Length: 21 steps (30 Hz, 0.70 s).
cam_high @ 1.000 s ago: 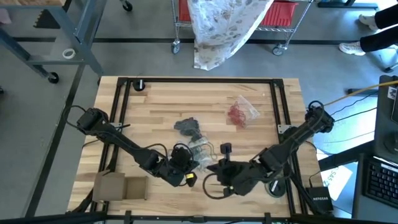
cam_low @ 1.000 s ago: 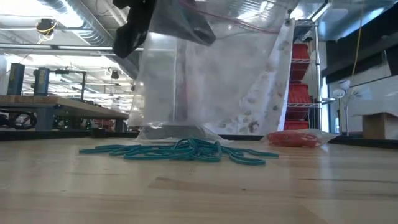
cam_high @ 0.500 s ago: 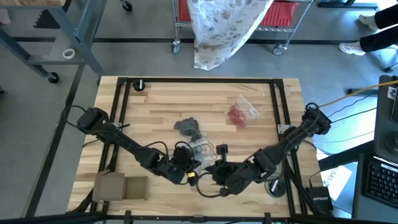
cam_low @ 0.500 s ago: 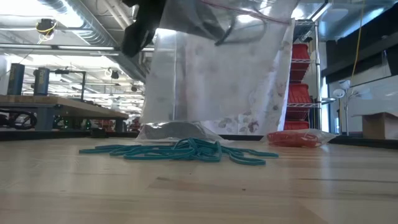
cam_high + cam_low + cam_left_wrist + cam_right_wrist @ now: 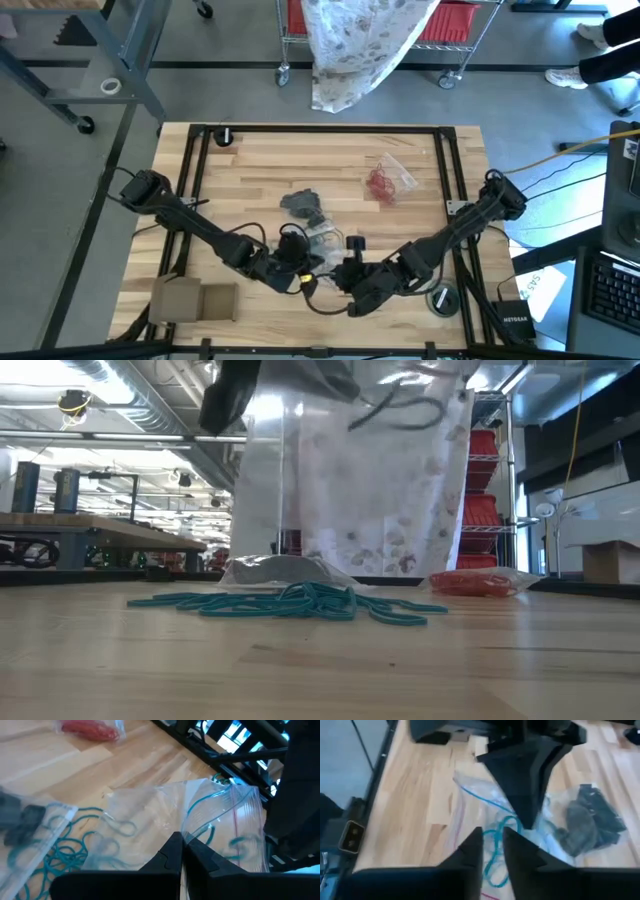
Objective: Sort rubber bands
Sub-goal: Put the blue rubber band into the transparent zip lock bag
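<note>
A clear zip bag [image 5: 350, 480] hangs over the near middle of the table, with my left gripper [image 5: 181, 842] shut on it. A few teal rubber bands [image 5: 200, 807] lie inside it, and one loop [image 5: 400, 410] shows near its top. More teal rubber bands [image 5: 300, 602] lie in a pile on the table below. My right gripper [image 5: 492, 837] stands right beside the bag's mouth, facing my left gripper [image 5: 530, 815]. Its fingers are a little apart, and a teal band shows in the gap. I cannot tell whether they touch the band or the bag. My left gripper pinches the bag's top edge [image 5: 186, 831], beside the red zip line, between its two shut fingers. The fingers slant down from the table's left. The bag is lifted and hangs below them; whether its lower end reaches the table I cannot tell.
A bag of dark grey bands [image 5: 300, 205] lies just beyond the held bag. A bag of red bands [image 5: 385, 182] lies at the far right. A cardboard box [image 5: 195, 298] sits at the near left, a round disc [image 5: 443, 298] at the near right. A black frame [image 5: 320, 130] rims the table.
My right gripper has gone down, closer to my left gripper and the bag's mouth. In the low view the dark shape inside the bag's top has withdrawn, and a loose loop now shows there, farther right.
</note>
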Tool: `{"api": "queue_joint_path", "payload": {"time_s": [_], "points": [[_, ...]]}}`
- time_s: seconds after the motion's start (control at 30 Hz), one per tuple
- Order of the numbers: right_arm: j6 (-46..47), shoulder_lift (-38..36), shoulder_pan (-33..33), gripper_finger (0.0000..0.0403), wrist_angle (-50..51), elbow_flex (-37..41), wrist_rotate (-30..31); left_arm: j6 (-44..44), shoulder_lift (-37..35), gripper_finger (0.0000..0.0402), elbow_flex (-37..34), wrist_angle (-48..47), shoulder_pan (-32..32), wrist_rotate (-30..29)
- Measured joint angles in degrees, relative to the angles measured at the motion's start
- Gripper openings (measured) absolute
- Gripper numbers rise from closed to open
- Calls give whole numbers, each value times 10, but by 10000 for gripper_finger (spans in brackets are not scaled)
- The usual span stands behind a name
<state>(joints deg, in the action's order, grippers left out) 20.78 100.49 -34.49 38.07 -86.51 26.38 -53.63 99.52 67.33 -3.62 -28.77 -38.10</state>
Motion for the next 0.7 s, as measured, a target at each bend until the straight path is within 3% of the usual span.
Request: {"api": "queue_joint_path", "payload": {"time_s": [0.17,0.4,0.57,0.7], "points": [[2,-28,-17,138,52,-14,-22,16,-21,0,0,-29,-1,-1],[30,-40,-58,163,101,29,86,-10,-55,0,0,-143,-1,-56],[61,-38,-25,163,10,155,82,-20,-61,0,0,-174,-1,-62],[103,-38,27,163,-114,270,43,-20,-61,0,0,-175,-1,-60]]}}
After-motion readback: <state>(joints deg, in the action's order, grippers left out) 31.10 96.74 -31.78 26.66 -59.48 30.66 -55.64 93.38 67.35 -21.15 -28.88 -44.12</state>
